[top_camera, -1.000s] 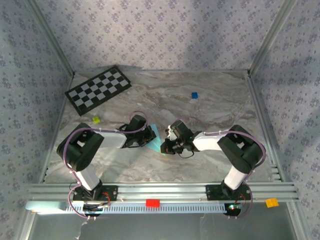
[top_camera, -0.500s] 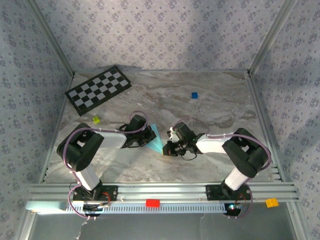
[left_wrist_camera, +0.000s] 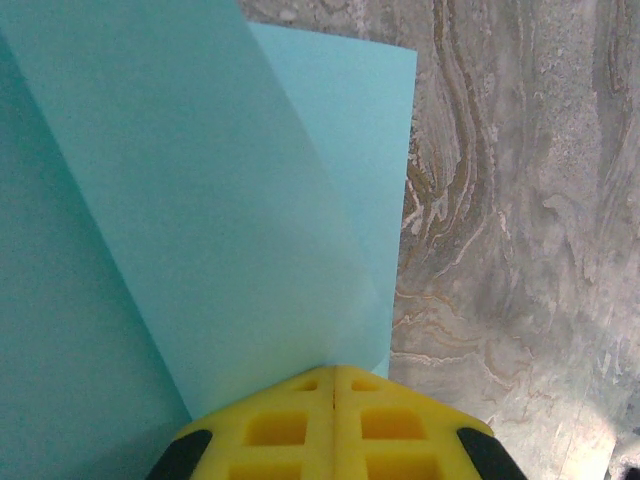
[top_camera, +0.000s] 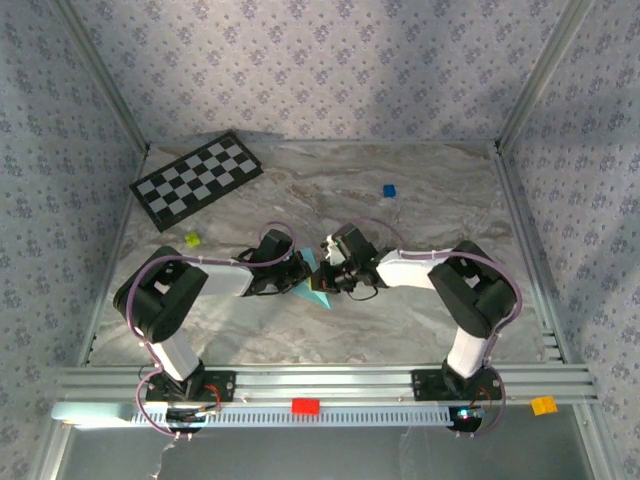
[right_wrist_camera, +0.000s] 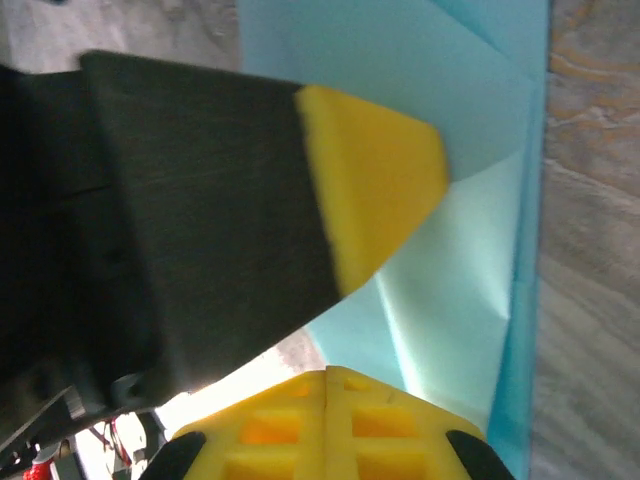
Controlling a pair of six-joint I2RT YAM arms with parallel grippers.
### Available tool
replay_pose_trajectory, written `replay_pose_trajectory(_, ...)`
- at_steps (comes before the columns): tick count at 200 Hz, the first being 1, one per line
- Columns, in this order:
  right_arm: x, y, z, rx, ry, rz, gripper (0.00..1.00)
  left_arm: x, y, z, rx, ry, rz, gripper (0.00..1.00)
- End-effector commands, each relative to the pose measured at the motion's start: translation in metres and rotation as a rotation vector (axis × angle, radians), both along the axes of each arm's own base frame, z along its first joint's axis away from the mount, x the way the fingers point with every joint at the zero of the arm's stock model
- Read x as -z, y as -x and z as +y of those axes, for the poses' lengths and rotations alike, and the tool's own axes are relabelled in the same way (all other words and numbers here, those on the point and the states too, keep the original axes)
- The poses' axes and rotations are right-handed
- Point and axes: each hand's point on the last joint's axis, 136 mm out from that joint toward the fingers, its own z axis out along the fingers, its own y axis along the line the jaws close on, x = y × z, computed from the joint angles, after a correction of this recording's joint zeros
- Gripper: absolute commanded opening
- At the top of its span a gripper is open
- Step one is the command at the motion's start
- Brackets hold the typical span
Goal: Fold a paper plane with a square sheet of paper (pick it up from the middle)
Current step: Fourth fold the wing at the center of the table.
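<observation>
The square sheet of paper (top_camera: 314, 289), light sky-blue and partly folded, lies on the marble table between the two grippers, with a pointed corner toward the near edge. My left gripper (top_camera: 299, 272) is shut, its yellow tip resting on the paper (left_wrist_camera: 200, 200), where a paler flap stands up in front of the left gripper (left_wrist_camera: 333, 372). My right gripper (top_camera: 331, 274) is shut too and sits at the paper's right edge, close to the left one. In the right wrist view the right gripper (right_wrist_camera: 328, 374) faces creased paper layers (right_wrist_camera: 455, 260), and the left gripper's fingertip (right_wrist_camera: 375, 170) presses on them.
A black-and-white checkerboard (top_camera: 197, 178) lies at the back left. A tiny blue cube (top_camera: 389, 190) sits at the back right and a small yellow-green block (top_camera: 192, 240) at the left. A red block (top_camera: 305, 406) and an orange block (top_camera: 542, 405) sit on the front rail.
The right gripper has swung left and slightly back, right up against the left gripper. The visible paper has narrowed, with its point now toward the front. The left arm has stayed put.
</observation>
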Motion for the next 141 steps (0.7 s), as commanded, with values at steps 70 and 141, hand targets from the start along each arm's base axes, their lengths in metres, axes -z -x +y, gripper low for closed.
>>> replay_pose_trajectory(70,0.048,0.025,-0.034,0.072,0.104,0.165,0.00,0.005,0.001,0.010,-0.004,-0.061,0.000,0.00)
replay_pose_trajectory(141,-0.002,-0.006,-0.001,0.057,-0.034,0.088,0.01,0.008,0.003,0.009,-0.009,-0.047,0.006,0.00)
